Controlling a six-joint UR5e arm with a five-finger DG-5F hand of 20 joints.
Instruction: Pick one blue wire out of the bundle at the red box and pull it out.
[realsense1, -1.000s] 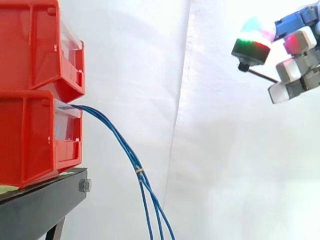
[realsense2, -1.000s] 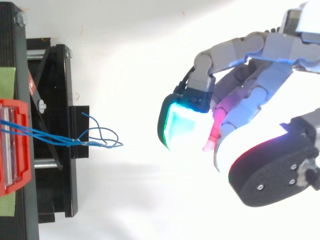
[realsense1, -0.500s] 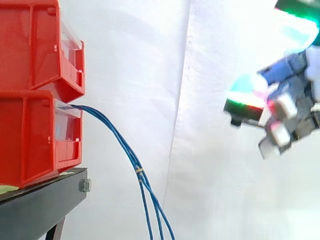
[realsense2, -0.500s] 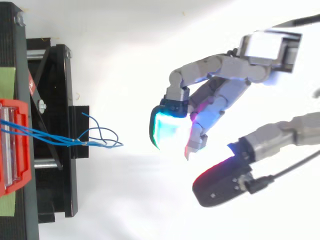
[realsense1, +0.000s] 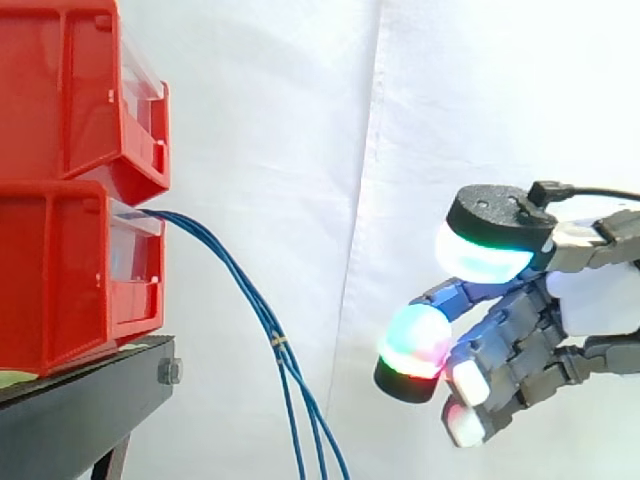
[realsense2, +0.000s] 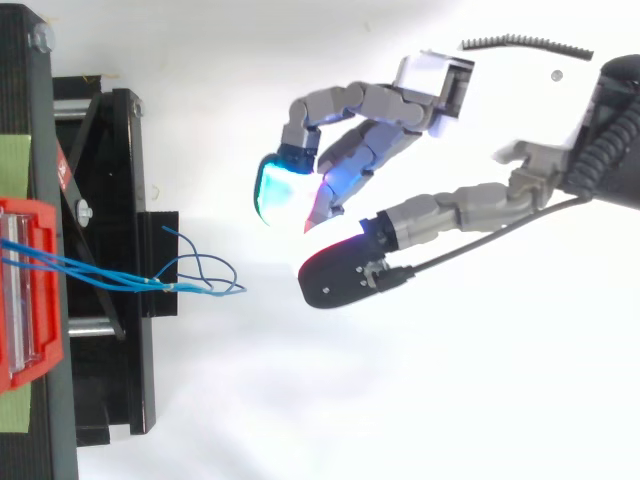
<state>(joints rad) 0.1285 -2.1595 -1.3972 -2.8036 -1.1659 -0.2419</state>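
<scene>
Several blue wires (realsense1: 245, 290) droop lower left from the red box (realsense1: 60, 270); my hand (realsense1: 590, 300), spread and empty at right, should pinch just one.

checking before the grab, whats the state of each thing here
robot hand: open, holding nothing, clear of the wires
bundle of thin blue wires: hanging from the lower bin, tied by a yellow band, untouched
lower red plastic bin: on the black metal stand, wires leaving its front
upper red plastic bin: stacked on the lower one
</scene>
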